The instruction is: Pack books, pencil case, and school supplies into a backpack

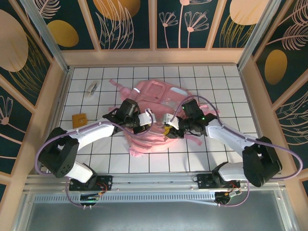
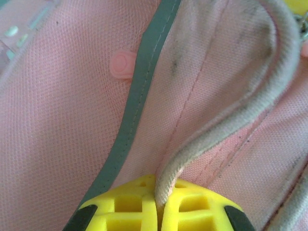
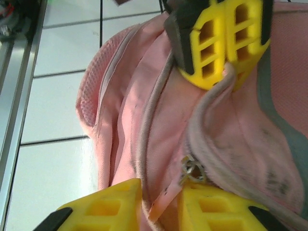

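Observation:
The pink backpack (image 1: pixel 156 103) lies in the middle of the tiled table. My left gripper (image 1: pixel 144 118) is shut on its greyish piped edge (image 2: pixel 216 130), with the yellow fingertips (image 2: pixel 139 192) pinching the cord. That same grip appears at the top of the right wrist view as the left gripper (image 3: pixel 221 72). My right gripper (image 3: pixel 161 192) stands open over the backpack fabric (image 3: pixel 159 120), and a pink zipper tab and the metal zipper slider (image 3: pixel 192 169) sit by its right finger (image 3: pixel 221 207). School supplies lie to the left: an orange pad (image 1: pixel 79 119) and a small grey-white piece (image 1: pixel 91 88). The books and pencil case are out of view.
White tiled table (image 1: pixel 226 91) is walled by peach panels on three sides. A metal rail (image 1: pixel 154 180) runs along the near edge by the arm bases. Loose pink straps (image 1: pixel 115 86) trail from the backpack's far left.

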